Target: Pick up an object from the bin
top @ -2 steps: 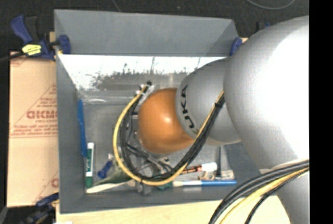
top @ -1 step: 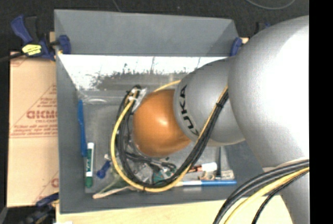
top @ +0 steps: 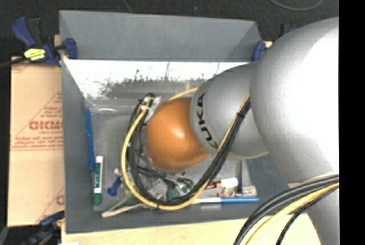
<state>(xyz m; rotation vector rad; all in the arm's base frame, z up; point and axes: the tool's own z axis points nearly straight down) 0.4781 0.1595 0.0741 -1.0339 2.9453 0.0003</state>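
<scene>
Bin point(top: 74, 124): a blue pen point(top: 89, 141) lies along the left wall. A green-and-white marker point(top: 97, 181) is just beside it toward the near side, then a small blue piece point(top: 114, 185) and a wooden stick point(top: 121, 208). The end effector point(top: 153, 184), under the orange cover point(top: 174, 135), sits low over the near-middle clutter point(top: 171, 188); whether it is open or closed cannot be told. A second blue pen point(top: 231, 200) lies near right.

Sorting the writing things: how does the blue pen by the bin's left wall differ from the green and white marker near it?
The blue pen is slim and all blue; the marker is thicker, white and green. The blue pen looks longer and lies higher in the view than the marker. Both lie flat, lengthwise along the left wall.
</scene>
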